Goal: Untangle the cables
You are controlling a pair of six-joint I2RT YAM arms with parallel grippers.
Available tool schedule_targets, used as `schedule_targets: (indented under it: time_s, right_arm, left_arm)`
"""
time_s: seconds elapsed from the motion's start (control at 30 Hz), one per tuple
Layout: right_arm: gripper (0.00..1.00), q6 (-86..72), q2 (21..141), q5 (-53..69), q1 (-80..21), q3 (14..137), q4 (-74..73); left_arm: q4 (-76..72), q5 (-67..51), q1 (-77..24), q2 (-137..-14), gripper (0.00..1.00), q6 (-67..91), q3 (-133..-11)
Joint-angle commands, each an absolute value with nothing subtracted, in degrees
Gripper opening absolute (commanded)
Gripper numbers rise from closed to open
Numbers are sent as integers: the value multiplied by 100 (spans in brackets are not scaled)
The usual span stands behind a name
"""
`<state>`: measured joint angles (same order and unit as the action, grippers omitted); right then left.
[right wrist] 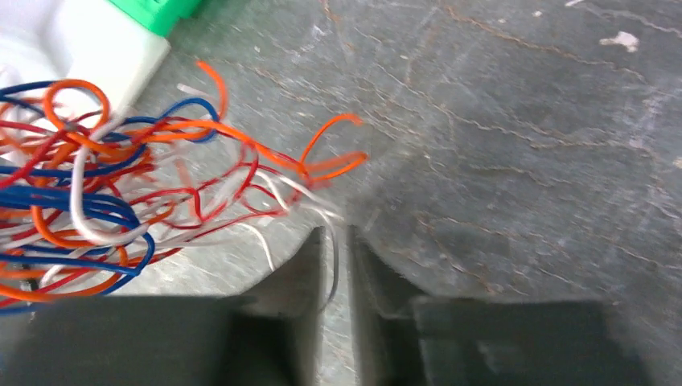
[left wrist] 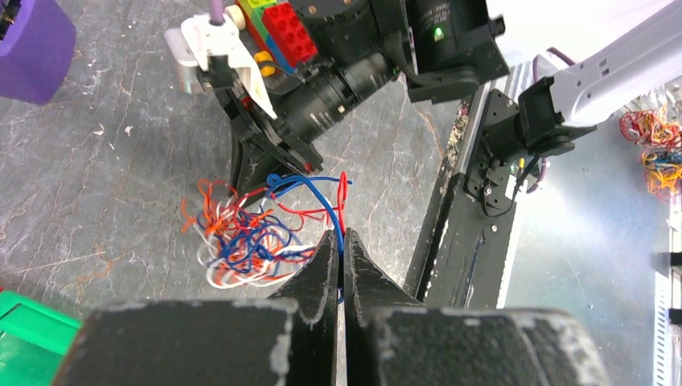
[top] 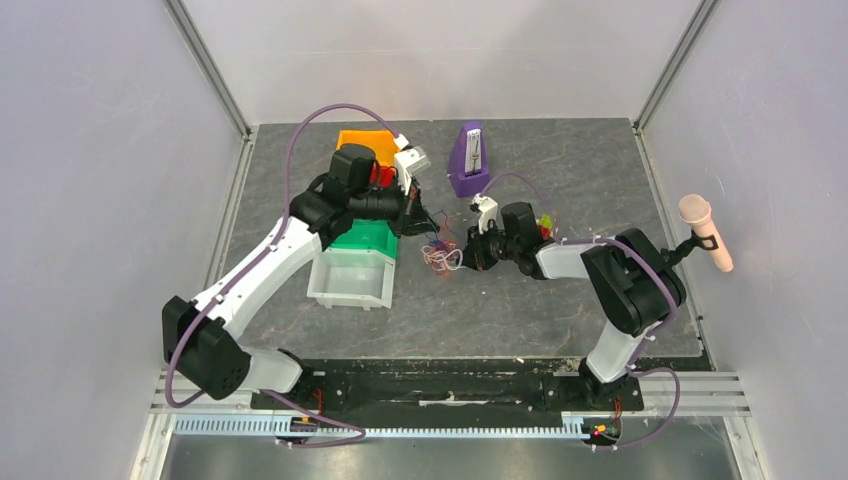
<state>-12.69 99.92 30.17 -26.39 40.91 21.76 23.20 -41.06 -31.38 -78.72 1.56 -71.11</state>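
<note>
The cables [top: 438, 255] are a small knot of red, orange, blue and white wires hanging between my two grippers, just above the grey mat. My left gripper [top: 420, 224] comes in from the upper left. In the left wrist view it [left wrist: 343, 238] is shut on a blue and a red strand that loop out of the knot [left wrist: 241, 237]. My right gripper [top: 467, 252] comes in from the right. In the right wrist view it [right wrist: 335, 235] is nearly closed, with a thin white strand between its jaws. The knot [right wrist: 96, 193] spreads to its left.
A green bin [top: 368, 240] and a white bin [top: 350, 282] stand left of the knot, an orange bin [top: 365, 140] behind them. A purple metronome-shaped object [top: 468, 160] stands at the back. A pink microphone [top: 705, 232] hangs at the right wall.
</note>
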Motion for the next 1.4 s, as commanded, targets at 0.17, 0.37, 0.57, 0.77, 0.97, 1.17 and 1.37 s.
schedule_targets:
  time_s: [0.17,0.37,0.57,0.77,0.97,1.17,1.37]
  right_arm:
    - [84,609,8822,4328,-2601,4621,366]
    - [98,454,8739,4445,-2610,4743,351]
    - [98,-1060,9440,5116,-2811,4607,2167]
    - [84,-1516,10413,4748,-3036,4599,2908]
    - [38,-971,10676,3279,-3205,4794,1931]
    - [0,-472,10087,3273,-2859,4760,1121]
    - [0,-664,9035,4229,-2270,4922,1388]
  left_arm:
    - [2778,-4131,-3164,-7587,2,-483,-7141]
    - [2800,-4182,-3164,-7767,2,-825,-7035]
    - [2773,-4139,-3164,-7887,2,-1011,-6818]
    - [2821,-4003,-3155,-7946,2,-1260,-6685]
    - [3076,-4018,-3142,-7718,2,-1330,-6715]
    - [3610,-4423,-3119,-7038,2,-1594,-6942]
    - [4797,-4070,-3377,-7179,65,-2343,-7091]
